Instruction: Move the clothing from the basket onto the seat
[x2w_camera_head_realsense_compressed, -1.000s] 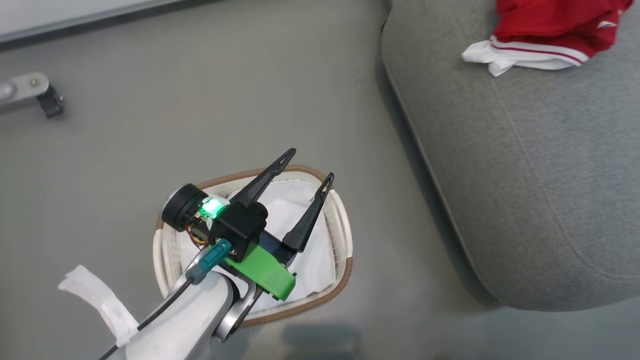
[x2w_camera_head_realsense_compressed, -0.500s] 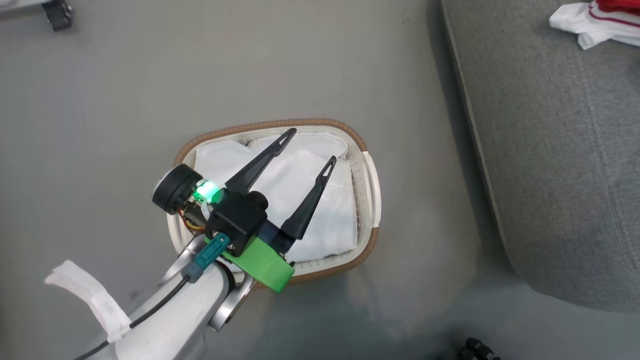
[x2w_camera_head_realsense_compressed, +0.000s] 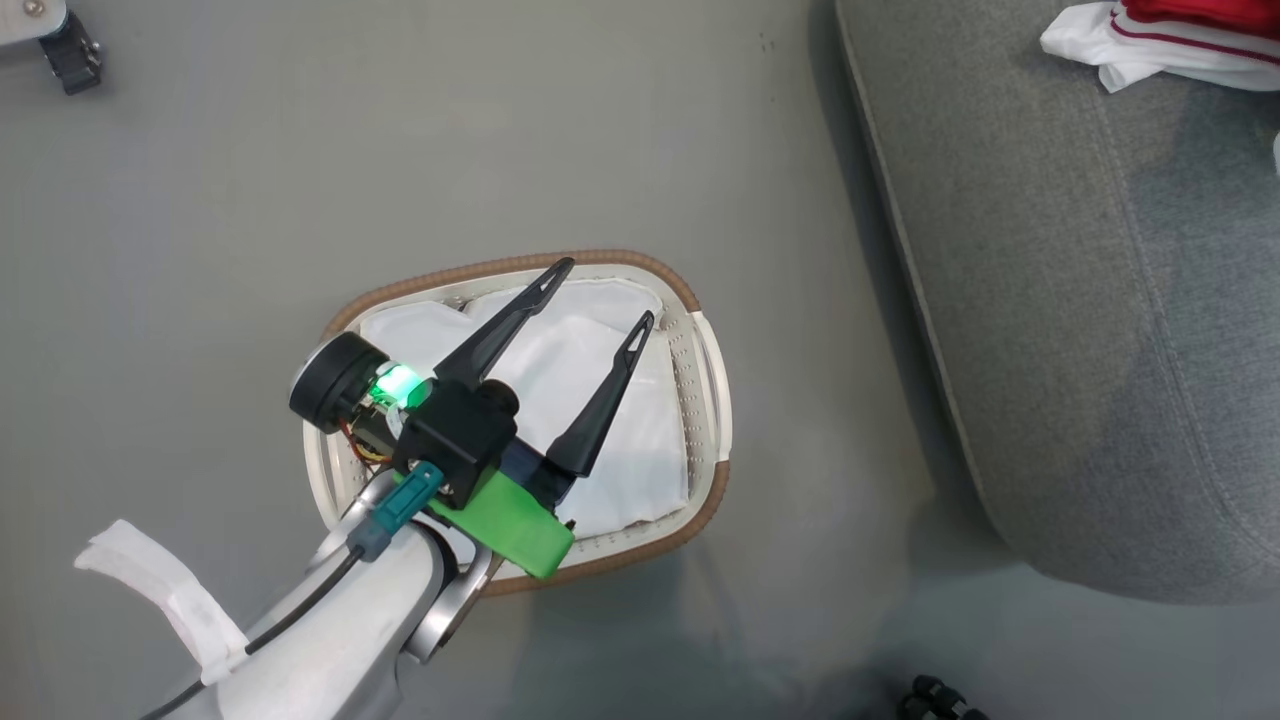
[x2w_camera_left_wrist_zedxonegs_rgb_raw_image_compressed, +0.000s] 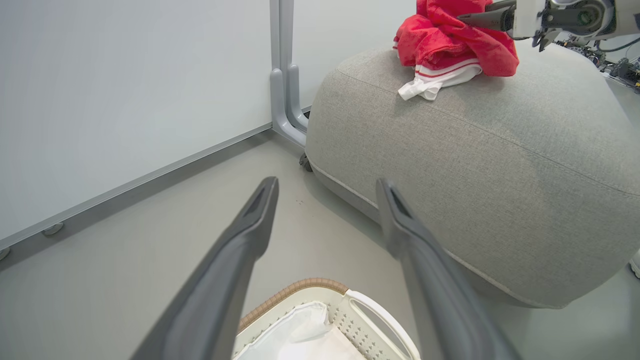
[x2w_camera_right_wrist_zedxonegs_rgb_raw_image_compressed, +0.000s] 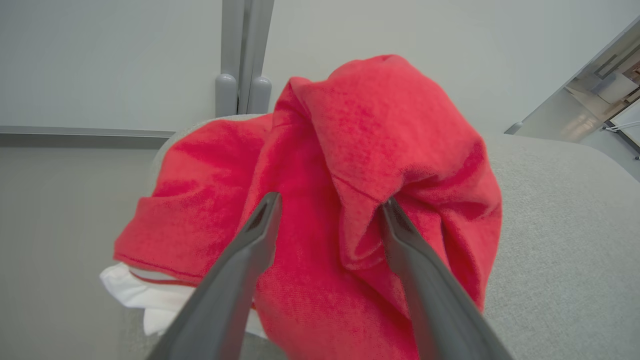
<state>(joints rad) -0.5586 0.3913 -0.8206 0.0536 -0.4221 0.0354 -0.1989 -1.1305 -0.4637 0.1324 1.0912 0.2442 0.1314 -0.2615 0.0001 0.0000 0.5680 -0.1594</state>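
The robot's pale left arm reaches up from the bottom corner of the head view, with a black cable along it and a bright green plastic block at the wrist. The left gripper (x2w_camera_head_realsense_compressed: 606, 292) hangs over the small oval white plastic basket with a brown woven rim (x2w_camera_head_realsense_compressed: 600, 258). Its two long dark fingers are spread wide and hold nothing. The basket sits on the smooth grey floor (x2w_camera_head_realsense_compressed: 300, 150). Its walls are full of little holes, and a crumpled white cloth liner (x2w_camera_head_realsense_compressed: 640, 450) lies inside it.

Near the basket stands the big grey fabric seat with rounded edges (x2w_camera_head_realsense_compressed: 1100, 350). It looks soft, and a seam runs along its side. The clothing, a heap of fuzzy red cloth with a white sleeve and red stripes (x2w_camera_left_wrist_zedxonegs_rgb_raw_image_compressed: 450, 45), lies bunched on top of the seat. The right gripper (x2w_camera_right_wrist_zedxonegs_rgb_raw_image_compressed: 331, 200) is up there, right at the heap. Its fingers are spread apart and squeeze nothing. Red cloth lies between them, and a fold droops over the tip of one finger. Behind the seat are a flat pale wall (x2w_camera_left_wrist_zedxonegs_rgb_raw_image_compressed: 125, 75) and a grey post (x2w_camera_left_wrist_zedxonegs_rgb_raw_image_compressed: 285, 75)
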